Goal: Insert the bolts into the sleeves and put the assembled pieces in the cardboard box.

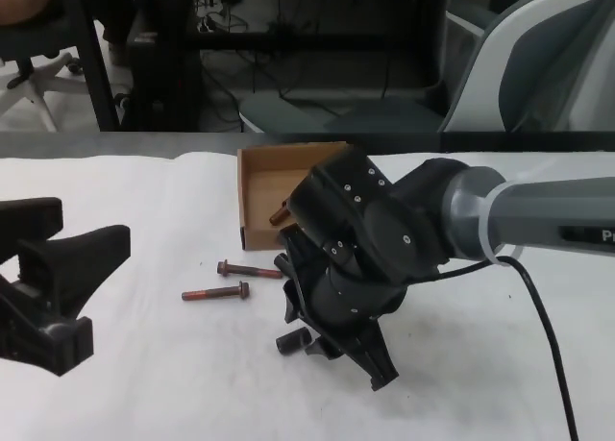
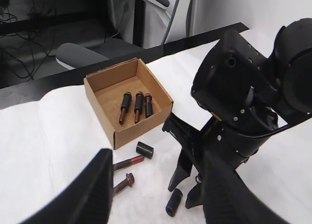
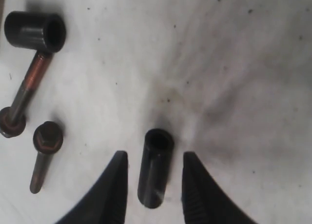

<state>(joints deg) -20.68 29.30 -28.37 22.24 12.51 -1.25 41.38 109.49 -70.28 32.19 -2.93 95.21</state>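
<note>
A black sleeve [image 3: 155,168] lies on the white cloth between the fingers of my right gripper [image 3: 156,156], which is open and straddles it with a gap on each side. In the high view that sleeve [image 1: 293,342] sits by the right gripper [image 1: 309,331], just in front of the cardboard box [image 1: 288,155]. A second sleeve [image 2: 145,149] lies near the box wall [image 2: 141,126]. Two loose bolts [image 1: 248,269] [image 1: 216,292] rest to the left of the right gripper. Three assembled pieces [image 2: 136,106] lie inside the box. My left gripper [image 1: 72,232] is open at the far left.
The white cloth [image 1: 480,364] covers the bench; its far edge [image 1: 115,145] runs behind the box. The right arm's cable [image 1: 543,326] trails over the cloth on the right. Chairs and a desk frame stand beyond the bench.
</note>
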